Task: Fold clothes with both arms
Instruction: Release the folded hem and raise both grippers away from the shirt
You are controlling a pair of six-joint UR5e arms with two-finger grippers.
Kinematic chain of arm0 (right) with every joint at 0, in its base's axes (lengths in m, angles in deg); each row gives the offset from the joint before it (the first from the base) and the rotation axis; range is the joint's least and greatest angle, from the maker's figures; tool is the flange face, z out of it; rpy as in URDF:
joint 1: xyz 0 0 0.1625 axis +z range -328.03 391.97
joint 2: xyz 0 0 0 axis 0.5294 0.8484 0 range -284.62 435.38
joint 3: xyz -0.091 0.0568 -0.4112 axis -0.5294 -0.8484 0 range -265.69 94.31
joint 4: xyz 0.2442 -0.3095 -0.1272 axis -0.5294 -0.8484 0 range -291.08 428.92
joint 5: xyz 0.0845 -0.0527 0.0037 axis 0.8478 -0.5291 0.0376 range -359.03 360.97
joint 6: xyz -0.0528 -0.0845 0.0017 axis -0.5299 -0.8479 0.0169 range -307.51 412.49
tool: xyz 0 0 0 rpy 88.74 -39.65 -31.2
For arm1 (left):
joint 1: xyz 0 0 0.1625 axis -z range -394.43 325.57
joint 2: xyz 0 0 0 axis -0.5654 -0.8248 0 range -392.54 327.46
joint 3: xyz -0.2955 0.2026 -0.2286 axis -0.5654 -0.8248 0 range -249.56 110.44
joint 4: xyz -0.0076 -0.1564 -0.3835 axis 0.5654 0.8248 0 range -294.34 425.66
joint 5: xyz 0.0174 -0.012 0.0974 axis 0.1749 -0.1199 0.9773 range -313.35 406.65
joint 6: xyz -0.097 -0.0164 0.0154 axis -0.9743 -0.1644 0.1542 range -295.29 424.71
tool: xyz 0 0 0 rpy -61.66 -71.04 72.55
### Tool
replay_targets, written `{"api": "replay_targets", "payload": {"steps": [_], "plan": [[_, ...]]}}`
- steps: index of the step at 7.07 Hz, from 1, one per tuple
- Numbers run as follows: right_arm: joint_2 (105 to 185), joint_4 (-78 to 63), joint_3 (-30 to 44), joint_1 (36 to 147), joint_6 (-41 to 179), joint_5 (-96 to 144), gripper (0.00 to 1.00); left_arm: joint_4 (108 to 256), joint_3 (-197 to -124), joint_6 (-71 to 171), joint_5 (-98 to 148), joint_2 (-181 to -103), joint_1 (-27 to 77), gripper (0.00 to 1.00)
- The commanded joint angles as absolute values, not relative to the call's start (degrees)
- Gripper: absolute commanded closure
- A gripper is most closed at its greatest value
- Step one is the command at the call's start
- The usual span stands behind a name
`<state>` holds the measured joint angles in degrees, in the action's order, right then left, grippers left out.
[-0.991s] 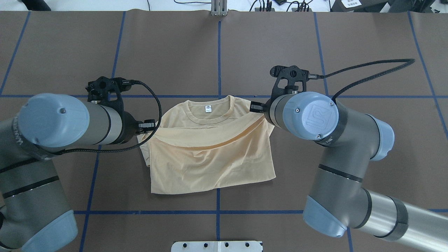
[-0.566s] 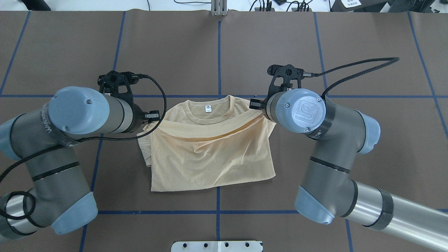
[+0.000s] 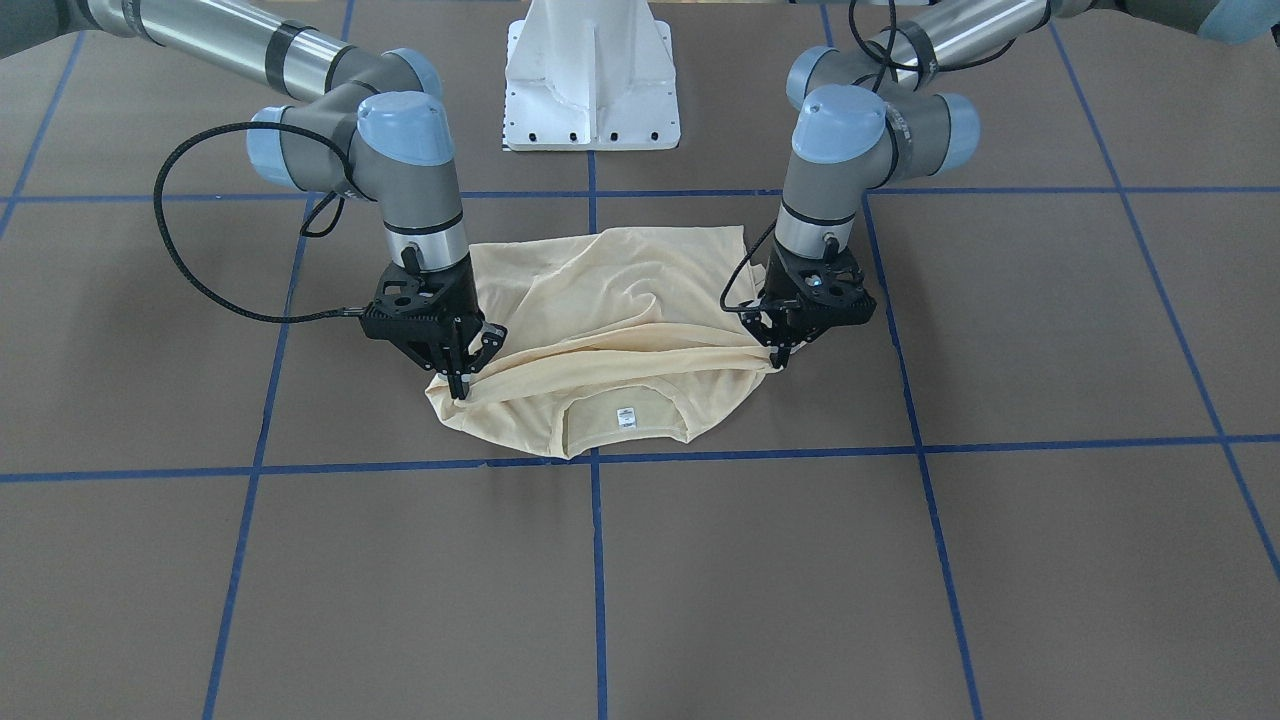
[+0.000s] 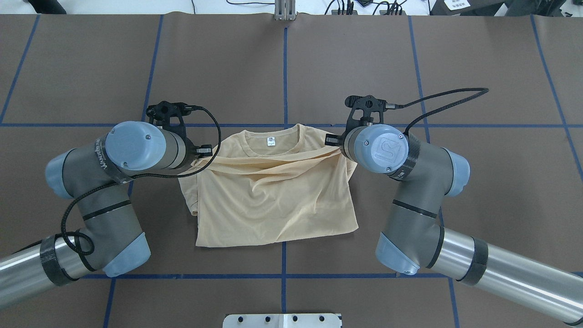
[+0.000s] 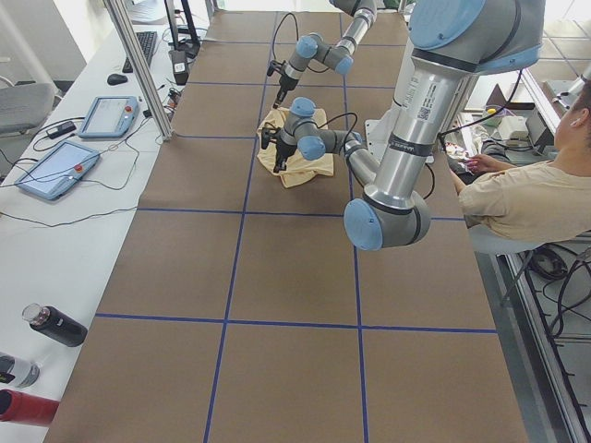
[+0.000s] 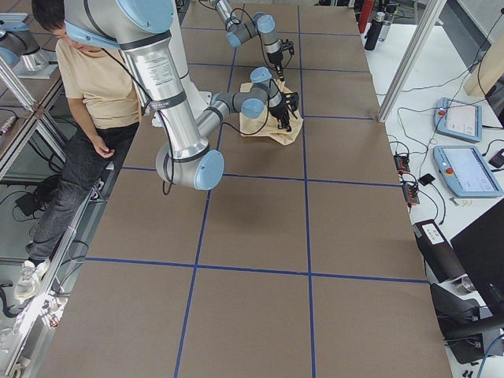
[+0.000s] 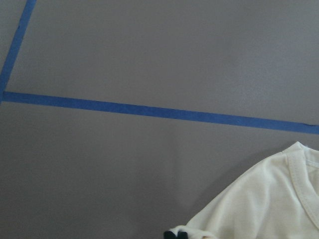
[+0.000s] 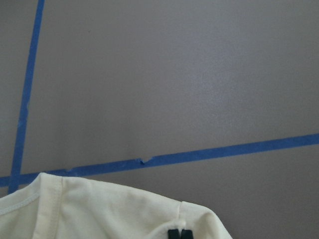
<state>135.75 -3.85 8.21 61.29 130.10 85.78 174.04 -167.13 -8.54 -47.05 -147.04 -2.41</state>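
Note:
The pale cream-yellow T-shirt (image 4: 273, 200) lies at the table's middle, its collar and white neck label (image 4: 270, 141) on the far side from the robot. A lifted fold edge stretches between the two grippers just short of the collar. In the front-facing view my left gripper (image 3: 778, 358) is shut on the edge's end at the view's right. My right gripper (image 3: 460, 390) is shut on the other end. The shirt (image 3: 620, 290) sags between them. The wrist views show shut fingertips (image 7: 176, 234) (image 8: 179, 234) on pale cloth (image 7: 259, 204) (image 8: 99, 209). The print is hidden.
The brown table cover carries blue tape lines (image 4: 284, 68). The white pedestal base (image 3: 592, 80) stands at the robot's side. A seated person (image 5: 536, 198) and a side table with tablets (image 5: 55, 168) and bottles (image 5: 55, 325) show in the left side view.
Both grippers have carried the fold edge away from the robot toward the collar. The edge is now straighter and covers more of the neckline. Both arms have moved down.

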Motion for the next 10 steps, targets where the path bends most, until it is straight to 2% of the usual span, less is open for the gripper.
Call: {"api": "replay_targets", "payload": {"steps": [1,3,7,10], "plan": [[135.8,-3.3,8.5,61.3,128.4,85.9,0.01,174.6,-167.7,-4.0,-47.1,-147.1,-1.2,0.01],[136.1,-4.0,12.3,65.2,125.4,94.1,0.00,174.3,-173.1,-1.1,-47.8,-146.2,0.0,0.00],[144.1,-3.5,20.0,69.8,115.9,102.3,0.00,174.8,-183.4,0.5,-52.3,-135.8,-1.3,0.00],[144.3,-3.4,20.2,69.8,115.9,102.0,0.00,176.6,-182.5,-12.7,-47.5,-135.6,-14.7,0.00]]}}
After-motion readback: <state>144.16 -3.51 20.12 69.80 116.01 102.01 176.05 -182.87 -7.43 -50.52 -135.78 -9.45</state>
